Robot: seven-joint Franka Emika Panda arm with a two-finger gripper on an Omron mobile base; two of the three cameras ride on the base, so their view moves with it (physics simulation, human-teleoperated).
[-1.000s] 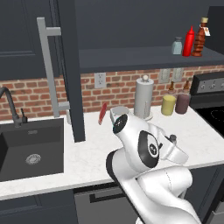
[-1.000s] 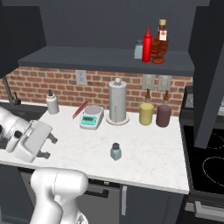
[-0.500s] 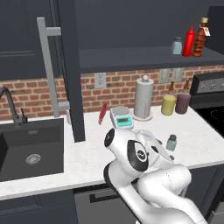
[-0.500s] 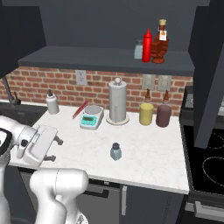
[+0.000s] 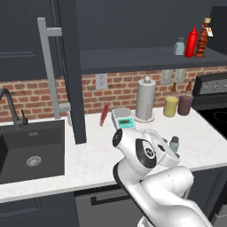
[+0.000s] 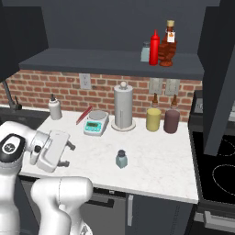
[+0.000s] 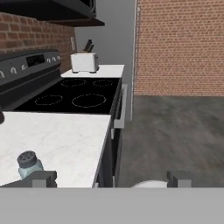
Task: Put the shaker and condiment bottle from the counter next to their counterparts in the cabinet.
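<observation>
A small pale blue-grey shaker (image 6: pixel 121 159) (image 5: pixel 174 144) (image 7: pixel 28 165) stands upright on the white marbled counter (image 6: pixel 156 170). My gripper (image 6: pixel 69 154) (image 7: pixel 110 179) hovers low over the counter's front left part, open and holding nothing. It points toward the stove, and the shaker sits just beside one fingertip (image 7: pixel 41 178) in the hand view. On the shelf of the dark cabinet (image 6: pixel 110 62) an amber-brown condiment bottle (image 6: pixel 168 44) (image 5: pixel 203 43) stands next to a red squeeze bottle (image 6: pixel 155 47) and a second shaker (image 6: pixel 146 52).
At the back of the counter stand a paper towel holder (image 6: pixel 122 107), a scale (image 6: pixel 95 124), a yellow canister (image 6: pixel 153 119) and a maroon canister (image 6: pixel 171 121). The open cabinet door (image 5: pixel 66 71) hangs beside the black sink (image 5: pixel 31 148). The stove (image 7: pixel 74 94) lies to the right.
The arm has folded lower, and the hand has drifted right toward the shaker on the counter. The jaws stay open. The shaker and the shelf items have not moved.
</observation>
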